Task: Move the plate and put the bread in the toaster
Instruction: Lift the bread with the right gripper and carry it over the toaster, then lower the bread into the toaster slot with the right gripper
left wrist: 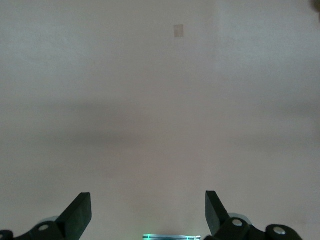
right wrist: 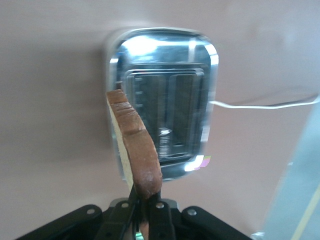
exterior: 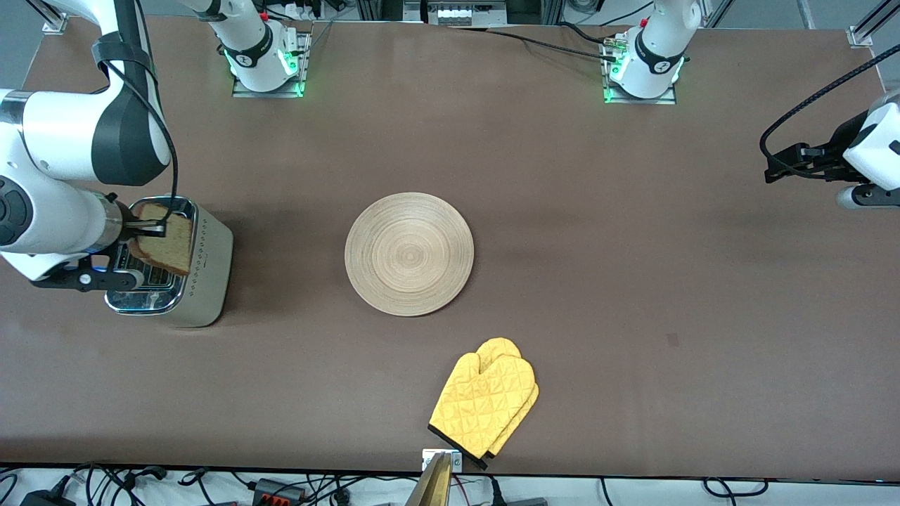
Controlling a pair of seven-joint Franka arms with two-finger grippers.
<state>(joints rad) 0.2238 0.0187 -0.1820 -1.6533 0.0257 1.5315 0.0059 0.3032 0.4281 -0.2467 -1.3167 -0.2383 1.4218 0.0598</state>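
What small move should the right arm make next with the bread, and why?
Probably shift the bread sideways until it lines up with a slot, then lower it. The right gripper is shut on the slice and holds it on edge over the toaster, but in the right wrist view it hangs over the chrome rim, not yet over a slot. The left gripper waits open.

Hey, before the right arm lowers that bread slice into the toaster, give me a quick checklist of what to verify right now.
1. Right gripper shut on the square tan brown-crusted bread slice: ok.
2. Bread over the cream-and-chrome toaster: ok.
3. Bread edge lined up with a slot: cannot tell.
4. Slots free of anything: ok.
5. Round bamboo plate apart from the toaster: ok.
6. Left gripper open, waiting at its end of the table: ok.
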